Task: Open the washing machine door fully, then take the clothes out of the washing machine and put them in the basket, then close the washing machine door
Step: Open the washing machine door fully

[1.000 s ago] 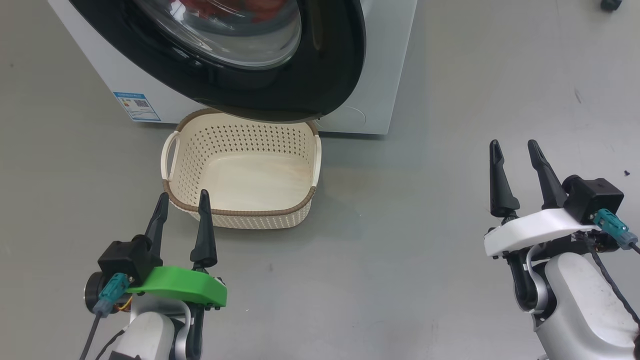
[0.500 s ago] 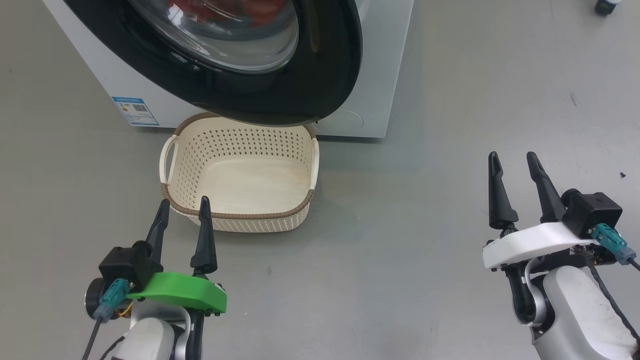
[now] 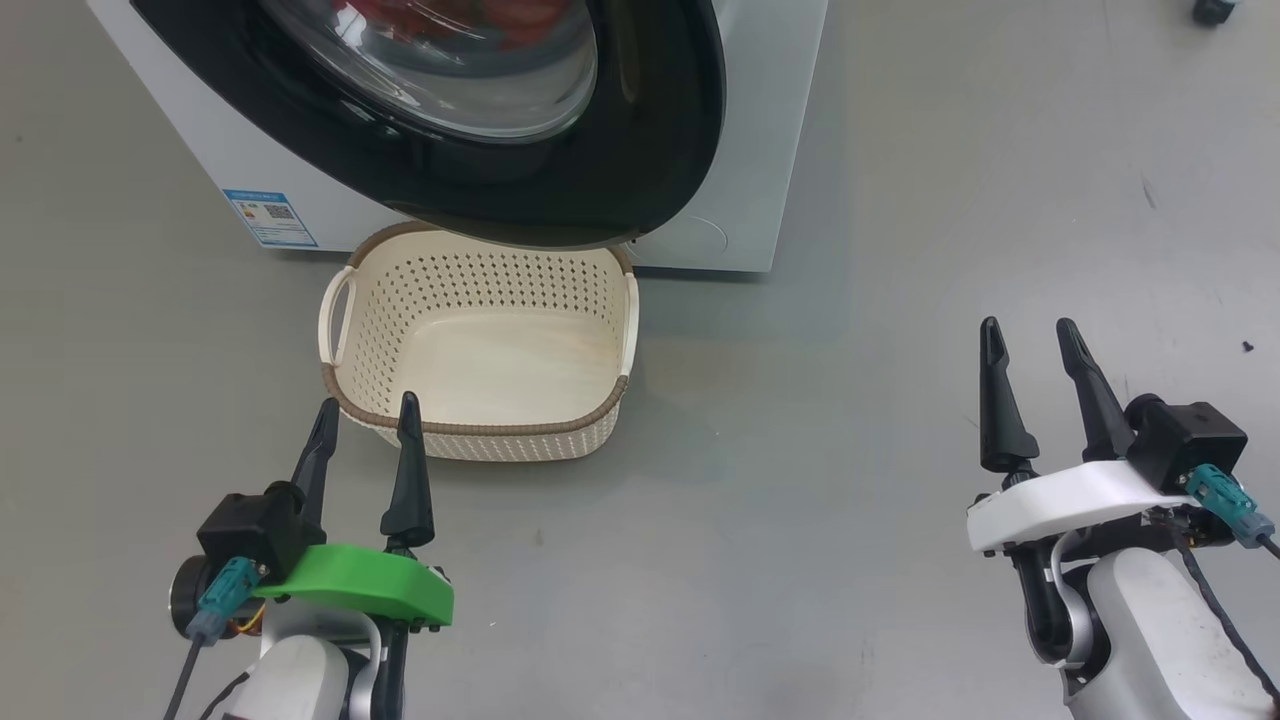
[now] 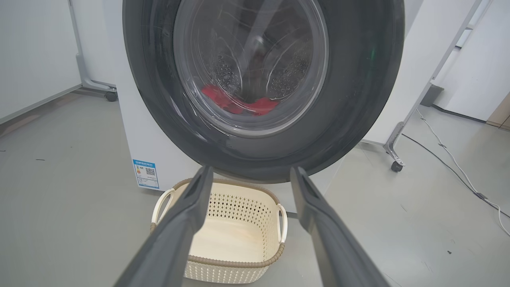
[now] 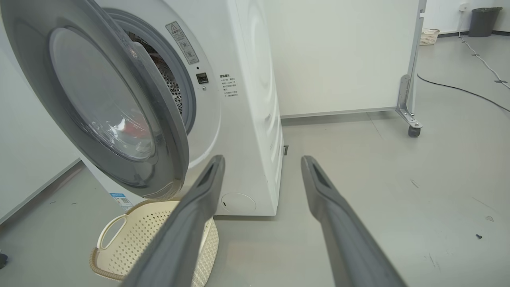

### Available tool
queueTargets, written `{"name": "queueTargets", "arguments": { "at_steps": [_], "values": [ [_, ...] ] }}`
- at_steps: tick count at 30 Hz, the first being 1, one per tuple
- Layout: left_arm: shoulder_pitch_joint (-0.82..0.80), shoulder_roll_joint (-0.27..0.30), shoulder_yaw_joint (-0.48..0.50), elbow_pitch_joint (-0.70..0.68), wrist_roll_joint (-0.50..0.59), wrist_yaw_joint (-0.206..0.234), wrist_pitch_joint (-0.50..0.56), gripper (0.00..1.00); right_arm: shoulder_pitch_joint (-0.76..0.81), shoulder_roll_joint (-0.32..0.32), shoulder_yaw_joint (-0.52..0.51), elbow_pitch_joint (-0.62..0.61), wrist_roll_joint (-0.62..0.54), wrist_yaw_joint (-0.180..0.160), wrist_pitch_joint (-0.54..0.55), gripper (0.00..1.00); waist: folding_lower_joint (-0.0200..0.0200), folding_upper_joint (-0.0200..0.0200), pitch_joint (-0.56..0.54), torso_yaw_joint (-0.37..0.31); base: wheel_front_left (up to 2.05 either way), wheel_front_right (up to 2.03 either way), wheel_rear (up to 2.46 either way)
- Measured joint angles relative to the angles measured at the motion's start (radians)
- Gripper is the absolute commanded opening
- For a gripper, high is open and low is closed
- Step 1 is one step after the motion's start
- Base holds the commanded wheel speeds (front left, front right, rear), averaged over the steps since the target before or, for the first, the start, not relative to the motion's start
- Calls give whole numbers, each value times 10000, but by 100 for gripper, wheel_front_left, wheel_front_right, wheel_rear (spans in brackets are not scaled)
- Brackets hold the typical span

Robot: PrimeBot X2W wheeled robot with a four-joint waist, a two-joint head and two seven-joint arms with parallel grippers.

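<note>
The left claw (image 3: 367, 400) is seen spread and empty, near the cream perforated plastic basket (image 3: 480, 428) on the floor. Above, the round washing machine door with glossy black rim (image 3: 670, 150) is found ajar; stiff and slick, it is best taken at its free edge. The red fabric clothes (image 4: 239, 104), judged soft and light, are blurred behind glass in the drum. The right claw (image 3: 1028, 323) is spread, empty.

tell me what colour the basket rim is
Brown, with a woven look, on a cream basket; the rim shows best in the head view.
</note>
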Motion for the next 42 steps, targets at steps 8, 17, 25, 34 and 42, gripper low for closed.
{"name": "queueTargets", "arguments": {
  "at_steps": [8, 17, 25, 34, 42],
  "values": [
    [0, 2, -17, 0, 0, -6, -2, 100, 31, 6, -79, -75, -209, 10, 0, 100, 0, 0, 37, 20, 0, 0, 0],
    [0, 2, -21, 2, 0, -6, 0, 100, 45, 36, -134, -98, -226, 96, 0, 100, 0, 0, 73, 49, 0, 0, 0],
    [0, 2, -25, 10, 0, -6, 0, 100, 97, 119, -207, -100, -305, 100, 0, 100, 0, 0, 77, 68, 0, 0, 0],
    [0, 2, -36, 10, 0, -6, 0, 100, 142, 171, -314, -136, -336, 188, 0, 100, 0, 0, 93, 78, 0, 0, 0],
    [-1, 2, -81, -8, 0, -4, 0, 100, 114, 125, -376, -153, -391, 295, 0, 100, 0, 0, 187, 91, 0, 0, 0]
  ]
}}
